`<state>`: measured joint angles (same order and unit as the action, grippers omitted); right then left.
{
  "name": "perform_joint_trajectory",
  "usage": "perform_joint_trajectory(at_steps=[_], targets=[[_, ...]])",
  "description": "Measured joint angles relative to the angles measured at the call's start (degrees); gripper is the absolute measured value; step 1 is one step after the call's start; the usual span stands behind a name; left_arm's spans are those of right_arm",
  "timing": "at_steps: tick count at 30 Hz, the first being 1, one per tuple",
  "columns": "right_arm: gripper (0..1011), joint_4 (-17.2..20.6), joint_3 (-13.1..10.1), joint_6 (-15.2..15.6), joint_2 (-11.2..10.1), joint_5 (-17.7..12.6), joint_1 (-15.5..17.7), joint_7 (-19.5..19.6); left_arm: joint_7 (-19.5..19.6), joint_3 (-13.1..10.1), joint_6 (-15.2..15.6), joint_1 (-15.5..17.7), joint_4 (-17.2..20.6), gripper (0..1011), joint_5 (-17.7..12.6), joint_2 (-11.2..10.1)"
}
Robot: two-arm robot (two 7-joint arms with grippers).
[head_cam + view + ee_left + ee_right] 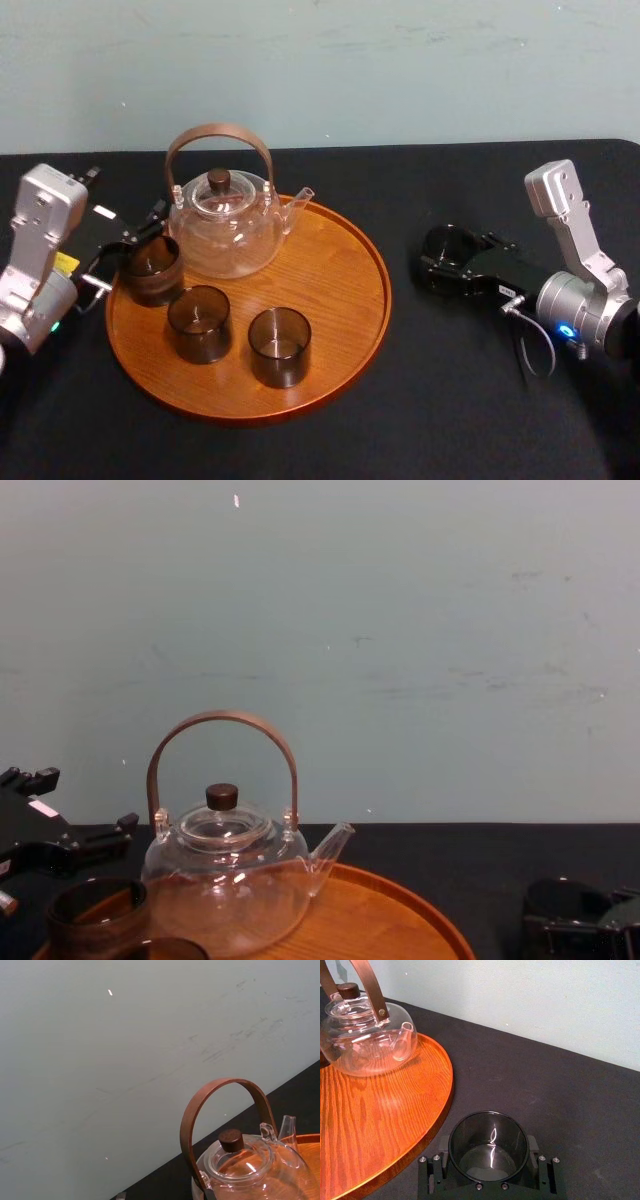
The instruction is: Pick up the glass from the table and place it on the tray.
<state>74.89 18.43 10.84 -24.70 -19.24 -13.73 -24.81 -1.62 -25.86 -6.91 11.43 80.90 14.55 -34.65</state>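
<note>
Our left hand (125,258) sits at the left rim of the tray (340,320) beside a tumbler (150,268); the hand is open. The teapot (225,225) stands at the back, leaving bare wood on the right. Near that rim, on the worktop (400,420), our right hand (447,252) clasps the glass (488,1157) upright by its sides, ready for lifting.
</note>
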Motion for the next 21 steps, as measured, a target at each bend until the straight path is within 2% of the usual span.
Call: perform_joint_trajectory(at_steps=[21], targets=[[904,0.07,-0.05,-0.14,-0.04,-0.27,0.05,-0.26,0.00,0.00,0.00,0.00,0.00,1001,0.00,0.00]])
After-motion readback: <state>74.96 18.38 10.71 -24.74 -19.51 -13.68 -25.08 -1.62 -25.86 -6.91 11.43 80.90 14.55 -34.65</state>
